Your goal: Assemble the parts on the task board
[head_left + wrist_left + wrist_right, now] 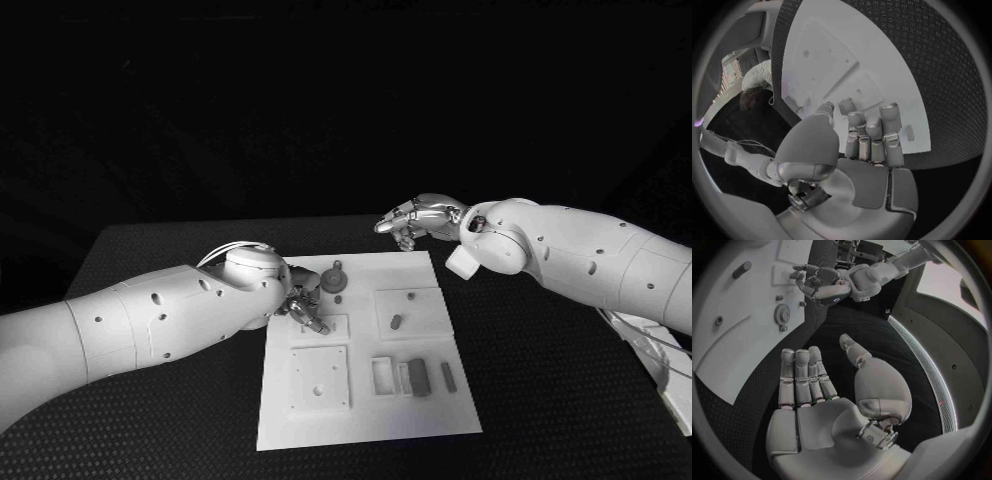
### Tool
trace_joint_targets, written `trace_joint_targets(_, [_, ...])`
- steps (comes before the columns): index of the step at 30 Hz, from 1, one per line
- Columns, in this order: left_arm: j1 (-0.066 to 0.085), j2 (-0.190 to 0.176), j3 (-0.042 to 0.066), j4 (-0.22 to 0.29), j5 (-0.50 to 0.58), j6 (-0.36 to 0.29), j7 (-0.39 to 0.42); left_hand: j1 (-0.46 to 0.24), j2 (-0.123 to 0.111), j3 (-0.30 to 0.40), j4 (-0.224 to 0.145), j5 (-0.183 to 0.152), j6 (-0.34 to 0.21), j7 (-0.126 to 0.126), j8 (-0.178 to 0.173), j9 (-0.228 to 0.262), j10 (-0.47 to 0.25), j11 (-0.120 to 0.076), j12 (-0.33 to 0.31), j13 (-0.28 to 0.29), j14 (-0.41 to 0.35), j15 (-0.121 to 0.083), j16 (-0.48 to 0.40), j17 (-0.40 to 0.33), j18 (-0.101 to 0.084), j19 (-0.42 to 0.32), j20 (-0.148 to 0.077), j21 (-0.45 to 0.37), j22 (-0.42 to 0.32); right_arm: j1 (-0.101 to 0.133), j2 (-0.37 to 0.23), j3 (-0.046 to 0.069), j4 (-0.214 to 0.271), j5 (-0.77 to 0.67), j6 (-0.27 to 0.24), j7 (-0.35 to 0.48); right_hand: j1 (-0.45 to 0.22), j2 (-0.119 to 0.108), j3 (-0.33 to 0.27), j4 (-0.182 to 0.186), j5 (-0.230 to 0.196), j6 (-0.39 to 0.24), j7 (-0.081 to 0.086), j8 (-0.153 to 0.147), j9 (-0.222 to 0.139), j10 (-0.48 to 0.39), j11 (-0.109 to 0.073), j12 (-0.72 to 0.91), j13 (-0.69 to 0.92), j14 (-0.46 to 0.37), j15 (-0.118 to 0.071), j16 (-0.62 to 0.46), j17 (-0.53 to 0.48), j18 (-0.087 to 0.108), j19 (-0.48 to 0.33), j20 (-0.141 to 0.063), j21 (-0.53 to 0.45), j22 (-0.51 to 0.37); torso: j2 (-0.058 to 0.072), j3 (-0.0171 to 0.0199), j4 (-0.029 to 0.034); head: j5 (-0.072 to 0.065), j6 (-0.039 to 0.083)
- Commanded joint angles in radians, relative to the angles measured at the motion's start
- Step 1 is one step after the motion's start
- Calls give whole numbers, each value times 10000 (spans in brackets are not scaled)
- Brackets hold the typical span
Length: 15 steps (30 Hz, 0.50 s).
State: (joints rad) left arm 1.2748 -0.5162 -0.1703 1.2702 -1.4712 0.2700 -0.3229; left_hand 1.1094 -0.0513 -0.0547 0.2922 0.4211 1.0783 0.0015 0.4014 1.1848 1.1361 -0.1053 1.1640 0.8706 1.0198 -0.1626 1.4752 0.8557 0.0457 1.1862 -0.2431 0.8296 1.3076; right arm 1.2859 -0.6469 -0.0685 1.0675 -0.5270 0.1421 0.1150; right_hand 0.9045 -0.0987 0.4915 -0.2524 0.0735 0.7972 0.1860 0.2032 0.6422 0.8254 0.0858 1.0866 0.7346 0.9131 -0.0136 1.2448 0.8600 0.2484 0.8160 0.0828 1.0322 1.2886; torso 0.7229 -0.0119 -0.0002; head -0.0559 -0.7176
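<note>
The white task board (pixel 368 400) is seen lying in the middle of the black desk (pixel 548 380), its long side running away from the robot. Small grey parts are spread over it: a round gear-like part (pixel 335 279) stands near the far edge, a short peg (pixel 394 321) rests on a raised square plate, and a dark oblong block (pixel 418 377) and a thin bar (pixel 449 375) lie side by side toward the near right. The left robot hand (pixel 300 305) is lowered over the board's left side, just beside the gear; its fingers are partly curled and nothing is seen held in them. The right robot hand (pixel 405 222) is raised beyond the board's far edge, its fingers slightly bent and close together, with the palm empty.
</note>
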Motion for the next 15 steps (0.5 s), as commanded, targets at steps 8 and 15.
trace_joint_targets(8, [26,71,0,-92,-26,433,102,49,217,-68,6,-58,-34,39,-179,12,-112,17,45,-25,-85,-411,-3,-34,450,-38,-316,-60,170,-6,8,4,4,-24,147,69,-74,29,28,46,-56,2,84,-55,-14,-86,1,49,-19,-85,-20,65,-11,134,49,40,-69,10,-1,-5,0,-21,-20])
trace_joint_targets(15, [26,90,-2,-124,-26,549,135,239,491,-132,-8,-14,15,54,-312,41,-145,31,69,-32,-117,-393,20,-53,443,-61,-320,-59,194,-6,16,4,6,-24,146,69,-72,29,29,45,-56,3,84,-54,-14,-87,1,50,-21,-85,-20,66,-12,134,50,40,-70,11,-2,-2,4,-25,-29])
